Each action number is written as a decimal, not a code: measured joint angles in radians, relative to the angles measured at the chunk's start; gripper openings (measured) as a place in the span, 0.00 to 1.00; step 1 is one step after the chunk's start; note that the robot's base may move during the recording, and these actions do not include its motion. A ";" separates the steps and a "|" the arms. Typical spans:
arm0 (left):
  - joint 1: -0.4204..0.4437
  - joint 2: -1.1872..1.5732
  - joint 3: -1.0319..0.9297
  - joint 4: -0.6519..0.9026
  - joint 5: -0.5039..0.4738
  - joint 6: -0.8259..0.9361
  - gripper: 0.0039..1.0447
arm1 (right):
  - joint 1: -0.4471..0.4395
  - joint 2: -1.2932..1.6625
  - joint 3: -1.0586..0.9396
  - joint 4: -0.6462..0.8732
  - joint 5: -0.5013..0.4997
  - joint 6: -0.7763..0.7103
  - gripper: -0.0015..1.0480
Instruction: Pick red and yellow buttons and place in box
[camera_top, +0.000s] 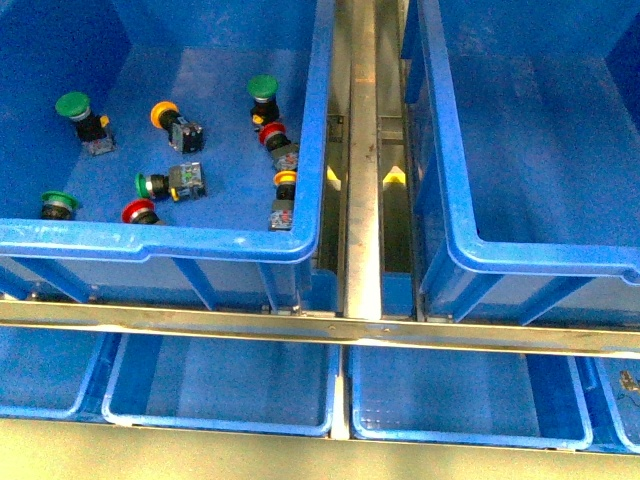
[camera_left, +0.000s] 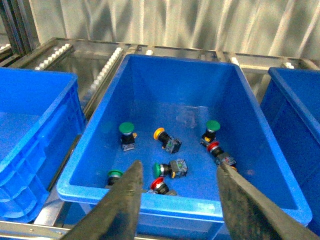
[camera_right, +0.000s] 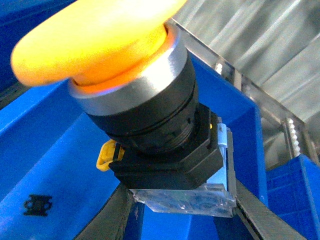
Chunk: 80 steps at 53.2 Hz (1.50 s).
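Front view shows neither of my arms, only two deep blue crates side by side on a metal rack, above a lower row of blue crates. One crate (camera_top: 300, 150) holds a scatter of push-buttons; the other crate (camera_top: 450, 180) shows nothing inside where I can see it.

Seen from my left wrist, my left gripper (camera_left: 177, 200) has its two dark fingers (camera_left: 125, 205) spread wide apart, holding nothing, above the near rim of the crate of buttons (camera_left: 240, 90). Between and just beyond my fingertips lie a red button (camera_left: 158, 185) and a green button (camera_left: 165, 169). Farther off lie a yellow button (camera_left: 161, 134), another red button (camera_left: 215, 148) near the far finger, and more green ones.

My right wrist view is filled by a second yellow button (camera_right: 105, 35), very close, its black body and clear base pinched between my right gripper's (camera_right: 182, 215) fingers (camera_right: 260, 220). It hangs over a blue crate (camera_right: 65, 165).
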 joint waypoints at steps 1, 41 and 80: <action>0.009 -0.005 0.000 -0.002 0.003 0.001 0.24 | -0.001 -0.001 0.000 -0.001 -0.004 0.000 0.30; 0.405 -0.083 0.000 -0.092 0.391 0.021 0.02 | -0.080 -0.060 -0.002 -0.060 -0.034 0.045 0.30; 0.408 -0.084 0.000 -0.092 0.393 0.022 0.02 | -0.088 -0.067 -0.023 -0.033 -0.042 0.061 0.30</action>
